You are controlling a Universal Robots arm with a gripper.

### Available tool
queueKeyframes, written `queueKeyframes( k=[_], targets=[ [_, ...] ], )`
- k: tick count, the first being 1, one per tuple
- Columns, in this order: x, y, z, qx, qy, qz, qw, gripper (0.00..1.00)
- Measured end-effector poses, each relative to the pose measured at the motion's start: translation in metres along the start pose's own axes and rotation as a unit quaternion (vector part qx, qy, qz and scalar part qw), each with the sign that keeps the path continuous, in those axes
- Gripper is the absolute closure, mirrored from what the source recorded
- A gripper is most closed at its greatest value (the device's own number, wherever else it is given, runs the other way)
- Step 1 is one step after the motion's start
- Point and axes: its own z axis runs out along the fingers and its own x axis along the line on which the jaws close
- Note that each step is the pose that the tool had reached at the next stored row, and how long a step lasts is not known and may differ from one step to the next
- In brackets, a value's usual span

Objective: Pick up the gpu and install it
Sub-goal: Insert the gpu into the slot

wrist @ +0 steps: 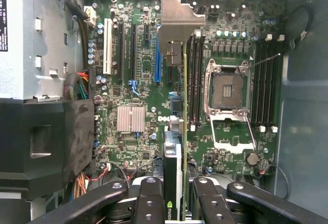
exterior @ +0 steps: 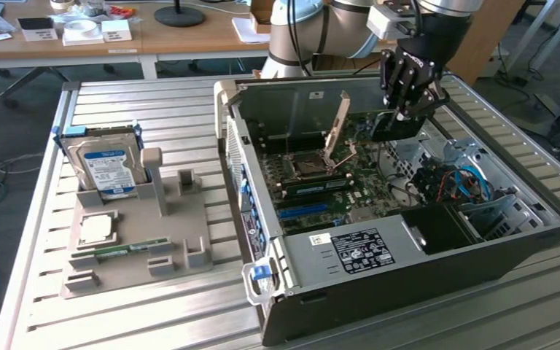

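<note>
1. Exterior view: The arm is reaching down into the open computer case (exterior: 494, 255), which is lying on the counter (exterior: 144, 321).
   - The fingers (exterior: 404, 98) are pinching the gpu (exterior: 395, 131) by its top edge (closed on it, not loose).
   - The gpu is hanging on its thin edge, straight under the fingers, over the green board (exterior: 358, 197) at the far side of the case.
   - It looks like it is floating a little above the board and is not pushed in yet.
   - The blue-and-white hard drive (exterior: 105, 164) is standing in its grey holder (exterior: 125, 277) at the exterior view's left, well apart from all this.

2. Wrist view: The camera is looking down past the fingers (wrist: 148, 203).
   - They are squeezing the gpu (wrist: 173, 157) from both flat sides, near the end with the small green logo.
   - The gpu's long side is running away from the fingers toward the slotted back wall of the case. Its shiny metal end bracket (wrist: 179, 19) is sitting at that far end.
   - The green board (wrist: 118, 152) is lying below the gpu.
   - The long slots on the board are running the same way as the gpu (so it seems lined up).
   - The blue slot (wrist: 158, 65) is lying just beside the gpu's line, but I cannot tell which slot the gpu is hanging over.
</note>
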Motion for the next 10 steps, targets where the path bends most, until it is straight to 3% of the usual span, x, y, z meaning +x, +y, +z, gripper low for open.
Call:
queueKeyframes(
  k=[10],
  targets=[
    [0.0,0.0019,0.001,0.0003,0.0,0.0,1.0,0.73]
  ],
)
